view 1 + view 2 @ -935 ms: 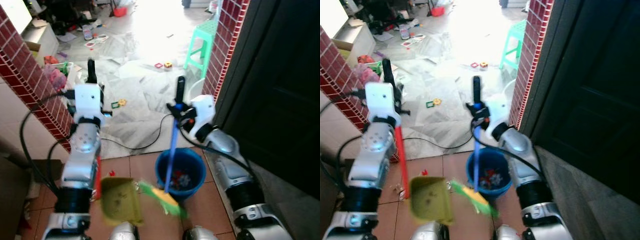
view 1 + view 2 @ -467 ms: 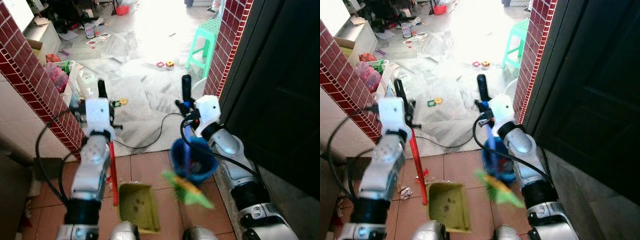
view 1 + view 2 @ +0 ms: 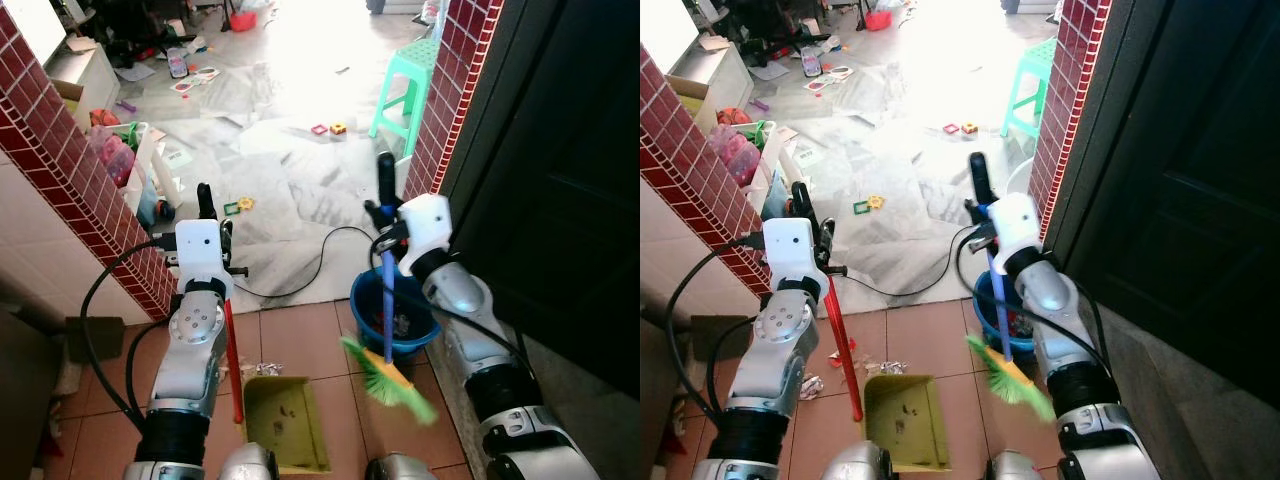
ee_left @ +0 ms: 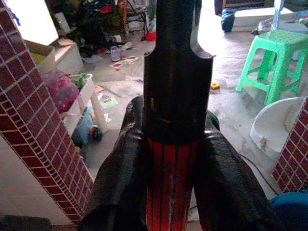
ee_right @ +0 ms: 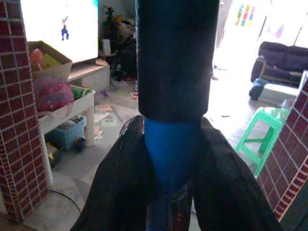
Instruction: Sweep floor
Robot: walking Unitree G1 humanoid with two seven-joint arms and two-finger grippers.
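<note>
Two red brick pillars (image 3: 60, 150) frame the doorway, one at each side, and a dark door (image 3: 560, 180) stands at the right. Beyond them lies one green stool (image 3: 412, 78) on a pale floor (image 3: 300, 190) strewn with toys and paper. One black cable (image 3: 300, 285) curls over the floor between the arms. One blue bucket (image 3: 392, 312) sits on the red tiles just beside the right arm, with bits of rubbish in it.

There are two long-handled tools. The broom (image 3: 385, 300) has a blue shaft and a green and yellow head; it hangs upright with the shaft in front of the bucket and the head just before it, above the tiles. The right pincer (image 5: 166, 168) is clamped on its shaft just under the black top grip. The one dustpan (image 3: 285, 420), olive green with a red handle, rests on the tiles between the robot's legs and the left arm. The left pincer (image 4: 171, 173) is closed round that red handle below its black cap. A few crumpled scraps (image 3: 872, 368) lie just by the pan's mouth
</note>
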